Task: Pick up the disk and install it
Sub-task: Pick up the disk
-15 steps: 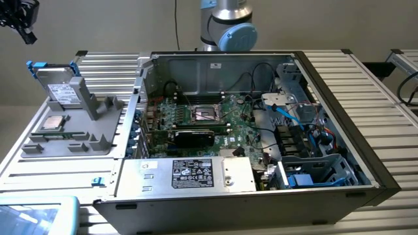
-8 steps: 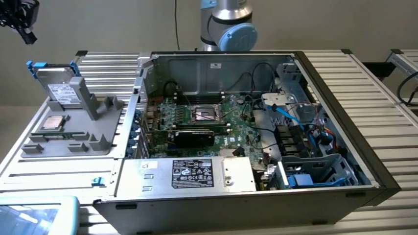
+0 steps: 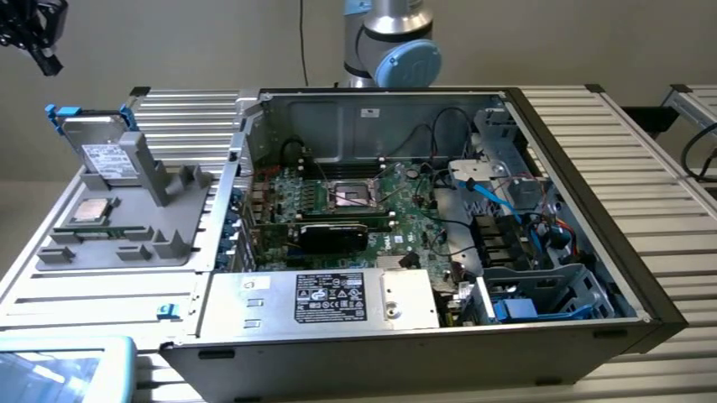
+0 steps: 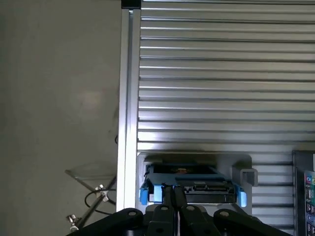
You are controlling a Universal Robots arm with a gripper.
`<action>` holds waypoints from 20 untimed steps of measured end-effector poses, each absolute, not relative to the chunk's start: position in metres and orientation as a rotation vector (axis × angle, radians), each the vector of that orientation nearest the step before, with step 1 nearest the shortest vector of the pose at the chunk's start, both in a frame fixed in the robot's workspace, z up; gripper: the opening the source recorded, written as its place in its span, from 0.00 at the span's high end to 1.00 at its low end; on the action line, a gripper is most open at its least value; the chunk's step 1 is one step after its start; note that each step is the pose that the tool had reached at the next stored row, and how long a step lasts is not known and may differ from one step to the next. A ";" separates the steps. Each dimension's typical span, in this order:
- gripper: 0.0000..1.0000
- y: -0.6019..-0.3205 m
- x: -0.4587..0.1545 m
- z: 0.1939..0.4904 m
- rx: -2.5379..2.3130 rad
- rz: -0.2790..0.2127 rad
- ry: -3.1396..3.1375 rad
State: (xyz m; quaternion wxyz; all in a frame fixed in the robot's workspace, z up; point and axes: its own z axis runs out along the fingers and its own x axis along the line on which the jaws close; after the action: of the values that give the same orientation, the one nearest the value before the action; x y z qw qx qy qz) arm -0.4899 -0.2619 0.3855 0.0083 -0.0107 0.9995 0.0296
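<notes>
The disk (image 3: 107,153), a silver drive with a white label in a blue bracket, stands on edge in the grey holder (image 3: 123,248) at the exterior view's left. My gripper (image 3: 36,38) hangs high above it, near the exterior view's upper left corner, well clear of the disk. In the wrist view the black fingers (image 4: 167,196) are pressed together with nothing between them, and the disk (image 4: 192,189) shows edge-on beyond their tips, its blue bracket ends on both sides.
An open computer case (image 3: 594,210) takes up the middle of the ribbed metal table (image 3: 650,159), with the motherboard, cables, a silver power supply (image 3: 325,298) and a blue-lined drive bay (image 3: 538,294). A small square processor chip (image 3: 90,211) lies on the grey holder.
</notes>
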 end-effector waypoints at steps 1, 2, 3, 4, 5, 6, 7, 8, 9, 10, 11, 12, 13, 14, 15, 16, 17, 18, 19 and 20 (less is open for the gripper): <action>0.89 -0.262 -0.490 0.386 -0.063 0.093 3.124; 0.89 -0.262 -0.490 0.386 -0.091 0.093 3.123; 0.89 -0.262 -0.490 0.386 -0.119 0.093 3.123; 0.89 -0.262 -0.490 0.386 -0.147 0.094 3.122; 0.89 -0.262 -0.490 0.386 -0.175 0.094 3.121; 0.89 -0.262 -0.490 0.386 -0.206 0.094 3.120; 0.89 -0.262 -0.490 0.385 -0.234 0.094 3.119; 0.89 -0.262 -0.490 0.386 -0.262 0.094 3.117; 0.89 -0.262 -0.490 0.386 -0.291 0.095 3.115; 0.89 -0.262 -0.490 0.385 -0.319 0.095 3.113; 0.89 -0.262 -0.490 0.385 -0.346 0.095 3.110; 0.89 -0.262 -0.490 0.385 -0.374 0.095 3.108; 0.89 -0.262 -0.490 0.385 -0.403 0.095 3.105; 0.89 -0.262 -0.490 0.385 -0.432 0.095 3.101; 0.89 -0.262 -0.490 0.385 -0.460 0.096 3.098; 0.89 -0.262 -0.490 0.385 -0.489 0.096 3.094; 0.89 -0.262 -0.490 0.385 -0.515 0.096 3.090; 0.89 -0.262 -0.490 0.385 -0.543 0.096 3.086; 0.89 -0.262 -0.490 0.385 -0.571 0.096 3.081; 0.89 -0.262 -0.490 0.385 -0.600 0.096 3.077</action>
State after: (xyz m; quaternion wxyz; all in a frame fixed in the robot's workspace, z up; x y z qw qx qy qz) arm -0.4899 -0.2619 0.3854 0.0028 -0.1913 0.9811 0.0307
